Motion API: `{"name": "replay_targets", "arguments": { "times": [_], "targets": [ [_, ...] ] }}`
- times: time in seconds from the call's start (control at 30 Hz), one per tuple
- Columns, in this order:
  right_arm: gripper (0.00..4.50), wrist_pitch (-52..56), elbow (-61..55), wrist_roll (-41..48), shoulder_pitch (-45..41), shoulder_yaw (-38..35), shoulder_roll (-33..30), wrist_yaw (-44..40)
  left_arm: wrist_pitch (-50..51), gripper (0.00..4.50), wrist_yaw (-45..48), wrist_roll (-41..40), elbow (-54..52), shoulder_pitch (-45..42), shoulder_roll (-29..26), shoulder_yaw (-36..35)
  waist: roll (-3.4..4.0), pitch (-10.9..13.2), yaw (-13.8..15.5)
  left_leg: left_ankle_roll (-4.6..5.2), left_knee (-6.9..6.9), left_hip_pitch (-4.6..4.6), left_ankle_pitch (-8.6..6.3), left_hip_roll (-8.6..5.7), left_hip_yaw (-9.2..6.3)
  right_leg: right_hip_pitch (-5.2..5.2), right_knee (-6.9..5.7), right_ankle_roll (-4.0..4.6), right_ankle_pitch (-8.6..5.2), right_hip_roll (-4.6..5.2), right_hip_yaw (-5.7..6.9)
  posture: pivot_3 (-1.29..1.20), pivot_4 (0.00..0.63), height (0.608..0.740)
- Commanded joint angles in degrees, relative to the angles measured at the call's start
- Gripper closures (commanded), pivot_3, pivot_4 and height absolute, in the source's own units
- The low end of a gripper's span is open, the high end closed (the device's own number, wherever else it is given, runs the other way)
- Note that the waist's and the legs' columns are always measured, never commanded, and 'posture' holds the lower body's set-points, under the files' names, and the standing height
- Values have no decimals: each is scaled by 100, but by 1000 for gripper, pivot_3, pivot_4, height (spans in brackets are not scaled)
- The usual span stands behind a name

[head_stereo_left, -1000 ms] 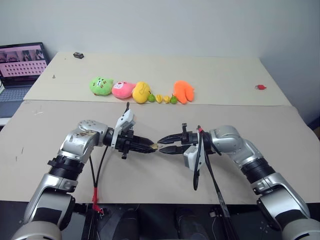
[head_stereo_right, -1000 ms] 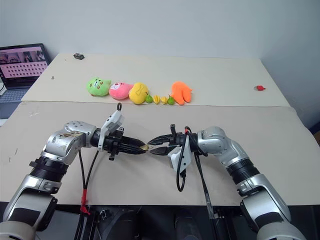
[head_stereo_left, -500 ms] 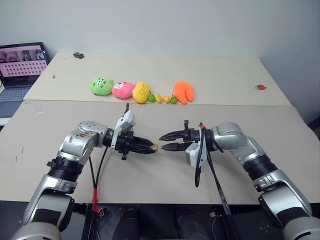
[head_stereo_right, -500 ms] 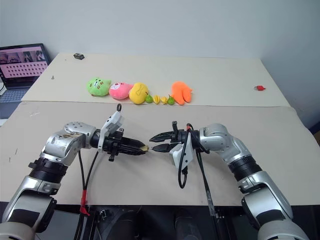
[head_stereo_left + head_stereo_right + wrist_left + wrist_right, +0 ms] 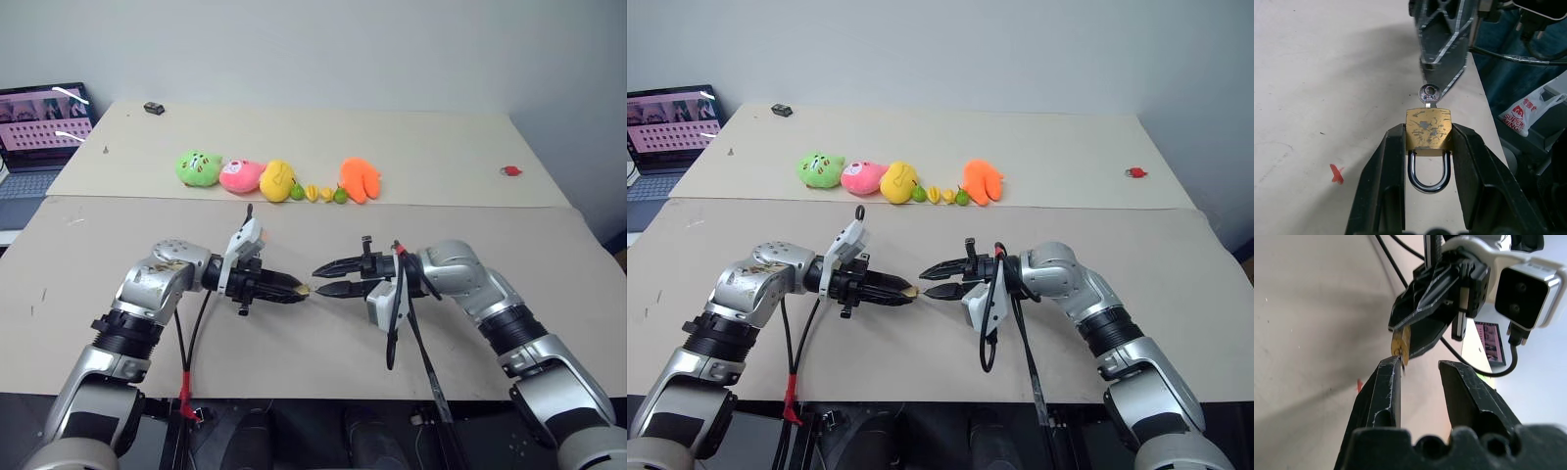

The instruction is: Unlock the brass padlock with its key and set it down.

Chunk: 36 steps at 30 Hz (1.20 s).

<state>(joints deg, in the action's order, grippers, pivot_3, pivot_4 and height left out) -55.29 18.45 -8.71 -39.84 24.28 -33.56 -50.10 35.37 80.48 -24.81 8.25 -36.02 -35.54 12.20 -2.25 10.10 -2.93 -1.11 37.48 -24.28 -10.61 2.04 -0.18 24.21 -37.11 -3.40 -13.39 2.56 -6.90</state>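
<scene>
The left gripper (image 5: 1425,147) clamps the small brass padlock (image 5: 1428,129), silvery key (image 5: 1428,94) inserted; the right gripper (image 5: 1418,374) gapes apart, seemingly just beside the key.

near table (image 5: 88,294): lay before the far table (image 5: 431,147)
grippers: left gripper (image 5: 302,289) and right gripper (image 5: 319,278) met tip to tip above the near table's middle
padlock (image 5: 1428,128): sat between the left gripper's fingers, key (image 5: 1428,94) in its far end
toys (image 5: 277,179): in a row on the far table
laptop (image 5: 39,132): far left, beside the tables
</scene>
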Motion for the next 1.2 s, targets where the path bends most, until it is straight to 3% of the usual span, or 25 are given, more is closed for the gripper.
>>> {"name": "replay_targets", "arguments": {
  "times": [0.03, 0.23, 0.27, 0.4, 0.93, 1.03, 1.2],
  "targets": [
    [2832, 41, -200, 163, -34, -79, -8, 30, 30, 3668, 1, -75, -156, -106, 2, -89, 0, 0, 2, 0, 2, 0, 0, 0, 0, 0, -1, 0, 0, 0, 0, 0, 150, 717],
    [2832, 84, -111, 97, -85, -92, 68, 85, 47, 3668, 5, -90, -158, -124, 33, -71, 0, 0, 8, 0, 3, 1, 0, 1, 0, 0, -4, 0, 0, -1, 0, 0, 150, 717],
    [3342, 88, -90, 86, -94, -93, 81, 89, 52, 3668, 2, -93, -162, -125, 42, -67, 0, 0, 9, 0, 2, 1, 0, 1, 0, 0, -4, 0, 0, -1, 1, 0, 150, 717],
    [4481, 53, -8, -13, -115, -103, 121, 139, 98, 3668, -11, -112, -198, -140, 76, -67, 0, 0, 12, 0, 3, 3, 0, 1, -1, 0, -5, 0, 0, -2, 0, 0, 150, 717],
    [4481, 18, 118, -47, -157, -98, 114, 125, 175, 3668, -82, -118, -277, -101, 105, -129, 0, 0, 9, 0, 2, 3, 0, 2, -1, -1, -4, 0, 0, -2, 1, 0, 150, 717],
    [4481, 350, 124, 265, -166, 38, 83, -247, 25, 3668, -84, -66, -249, -81, 100, -141, 0, 0, 8, 0, 2, 3, 0, 2, -1, 0, -4, 0, 0, -2, 1, 0, 150, 717],
    [4481, 1970, -263, 1516, -94, 116, -28, -1501, -642, 3668, -150, 126, -227, 37, 191, -162, 0, 0, 12, 0, 2, 4, 0, 2, -2, -4, -4, 1, 1, -2, 1, 0, 150, 717]
  ]
}}
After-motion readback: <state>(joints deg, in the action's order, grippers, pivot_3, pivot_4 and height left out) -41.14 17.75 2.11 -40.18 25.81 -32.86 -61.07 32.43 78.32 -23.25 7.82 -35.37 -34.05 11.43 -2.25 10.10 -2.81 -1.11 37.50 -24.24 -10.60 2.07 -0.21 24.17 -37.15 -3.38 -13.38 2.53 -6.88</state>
